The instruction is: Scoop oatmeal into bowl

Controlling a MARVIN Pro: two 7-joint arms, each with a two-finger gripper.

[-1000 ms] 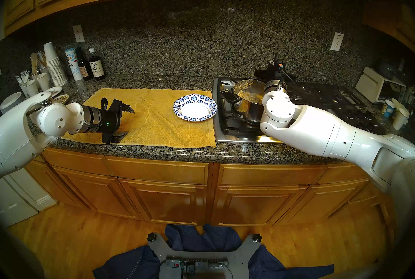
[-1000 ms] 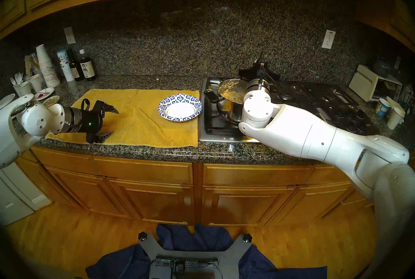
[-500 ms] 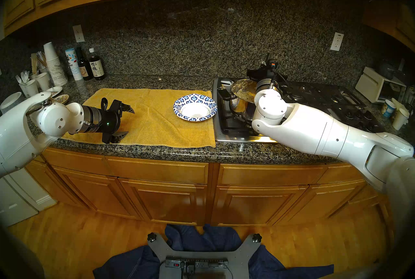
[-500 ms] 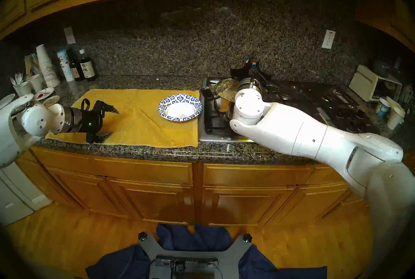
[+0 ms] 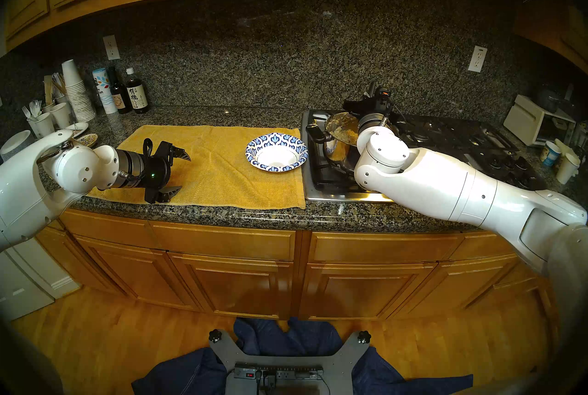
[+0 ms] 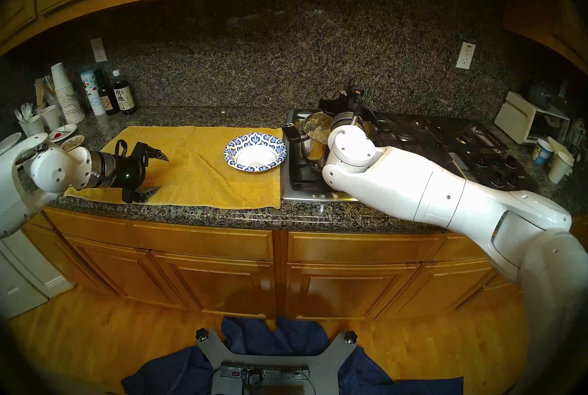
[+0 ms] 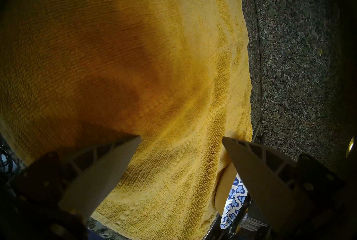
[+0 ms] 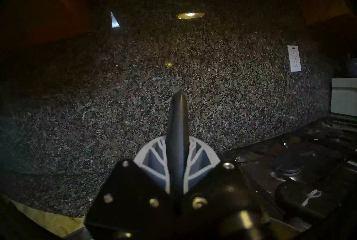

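Note:
The blue-and-white patterned paper bowl (image 5: 276,152) (image 6: 254,152) sits empty on the right end of a yellow towel (image 5: 216,162); its rim shows in the left wrist view (image 7: 234,201). Tan oatmeal (image 5: 345,134) (image 6: 318,130) lies in a steel pot (image 5: 337,150) on the stove, just right of the bowl. My right gripper (image 5: 370,96) (image 8: 176,142) is over the pot's far side, shut on a dark utensil handle (image 8: 178,117); the utensil's lower end is hidden behind my wrist. My left gripper (image 5: 184,174) (image 6: 161,174) (image 7: 181,138) is open and empty above the towel's left part.
The black cooktop (image 5: 445,143) stretches right of the pot. Bottles (image 5: 136,95), stacked paper cups (image 5: 76,88) and small plates (image 5: 86,138) stand at the back left. A toaster oven (image 5: 537,123) and cups (image 5: 568,166) stand at the far right.
My right arm and gripper have moved left over the pot with the handle in it, and the pot's black side handle has shifted slightly left. The left arm has not moved.

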